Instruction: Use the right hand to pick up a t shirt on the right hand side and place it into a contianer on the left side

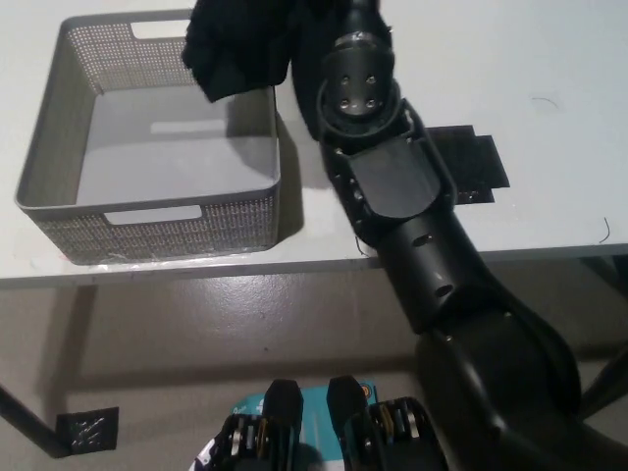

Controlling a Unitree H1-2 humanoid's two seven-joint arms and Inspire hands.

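T-shirt (pixel 240 44) over container's (pixel 59 221) far corner

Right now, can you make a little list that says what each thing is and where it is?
shirt: black t shirt, bunched, hanging over the basket's far right corner
basket: grey perforated basket on the left of the table, nothing lying on its floor
table: white table
right arm: black right arm, reaching across the table up to the shirt
right hand: out of view past the top edge, holding the shirt
left hand: hardly visible at the bottom edge
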